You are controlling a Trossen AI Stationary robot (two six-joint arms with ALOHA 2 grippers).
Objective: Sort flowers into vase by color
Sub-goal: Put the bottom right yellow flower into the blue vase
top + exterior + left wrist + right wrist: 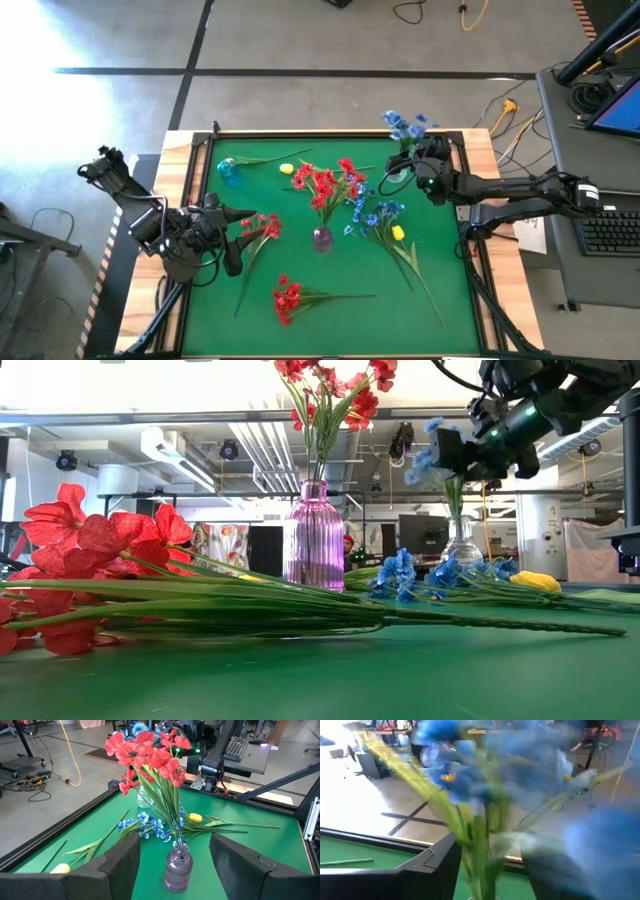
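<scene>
My right tool [418,160] lets go of a blue sprig [404,124] in the clear vase [462,546], keeping blues apart from the reds in the purple vase [322,238]; beside that, my left tool [232,228] waits open

The centre vase [322,238] is standing mid-table, holding one flower bunch [325,183]. Right of it, loose sprigs [385,222] are lying flat. Beyond those, a second vase [398,176] is standing. Left of the centre vase, another sprig [258,228] is lying; nearer the front edge, one more [290,296].
</scene>
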